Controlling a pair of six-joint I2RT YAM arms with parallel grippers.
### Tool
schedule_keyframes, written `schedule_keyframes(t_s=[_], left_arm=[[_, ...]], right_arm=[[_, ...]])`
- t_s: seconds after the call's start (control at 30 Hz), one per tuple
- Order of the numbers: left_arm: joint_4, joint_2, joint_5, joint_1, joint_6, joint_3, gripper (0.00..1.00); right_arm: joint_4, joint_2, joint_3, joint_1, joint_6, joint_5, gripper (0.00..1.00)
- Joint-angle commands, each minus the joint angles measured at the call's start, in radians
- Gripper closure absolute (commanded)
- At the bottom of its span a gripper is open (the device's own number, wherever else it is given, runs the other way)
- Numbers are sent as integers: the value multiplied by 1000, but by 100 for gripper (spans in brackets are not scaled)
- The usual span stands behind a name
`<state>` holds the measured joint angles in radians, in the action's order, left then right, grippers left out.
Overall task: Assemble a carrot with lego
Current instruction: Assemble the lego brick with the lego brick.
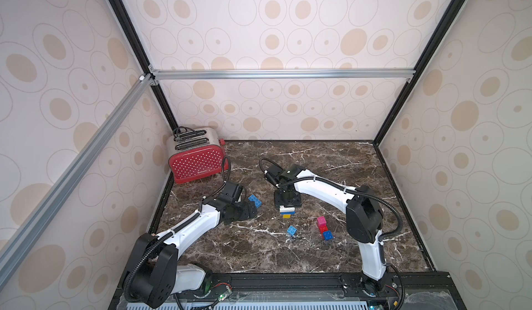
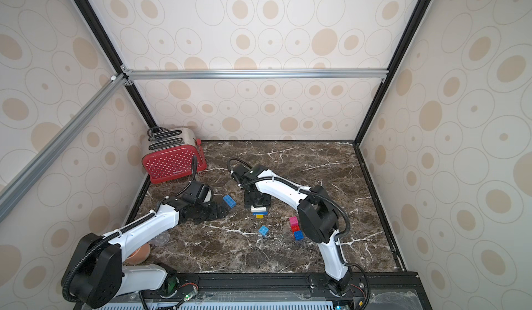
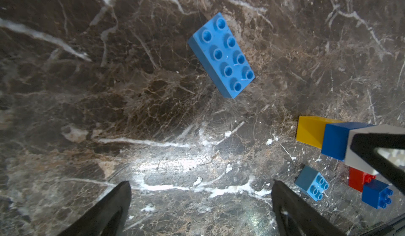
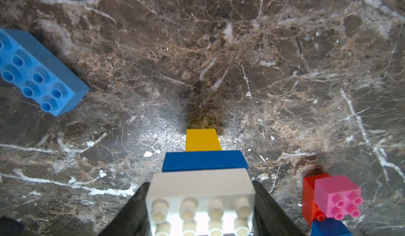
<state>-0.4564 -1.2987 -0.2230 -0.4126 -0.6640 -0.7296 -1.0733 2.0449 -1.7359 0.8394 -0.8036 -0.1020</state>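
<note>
The part-built carrot [image 1: 287,211] is a stack with a white brick [image 4: 200,186] on top, a blue one [image 4: 205,160] under it and a yellow tip [image 4: 202,139] pointing down at the table. My right gripper [image 4: 200,199] is shut on the white brick, one finger on each end. A light-blue long lego brick [image 3: 221,55] lies flat, studs up, just ahead of my left gripper [image 3: 200,193]. That gripper is open and holds nothing. A small light-blue brick [image 1: 292,230] lies loose in front of the stack. A pink-red-blue cluster [image 1: 324,228] sits to the right.
A red toaster [image 1: 195,158] stands in the back left corner of the marble table [image 1: 331,161]. Patterned walls close in three sides. A brown bowl [image 2: 138,253] sits at the table's left edge under my left arm.
</note>
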Motion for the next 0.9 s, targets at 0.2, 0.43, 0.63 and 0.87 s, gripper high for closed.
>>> schedule_keyframes(t_s=[0.2,0.43,0.63,0.87], left_arm=[[-5,-7,1,12,30,-8,1],[-7,-11,-2,11,33,-11,1],[-7,-15,-4,13,34,-11,1],[-7,-22,-7,12,37,-17,1]], right_arm=[[5,-48,-20,17,-35,-25,54],[-22,-33,-28,18,-23,-35,54],[-14,-41,-1,17,-19,-43,54],[-8,-26,8,16,-8,-25,54]])
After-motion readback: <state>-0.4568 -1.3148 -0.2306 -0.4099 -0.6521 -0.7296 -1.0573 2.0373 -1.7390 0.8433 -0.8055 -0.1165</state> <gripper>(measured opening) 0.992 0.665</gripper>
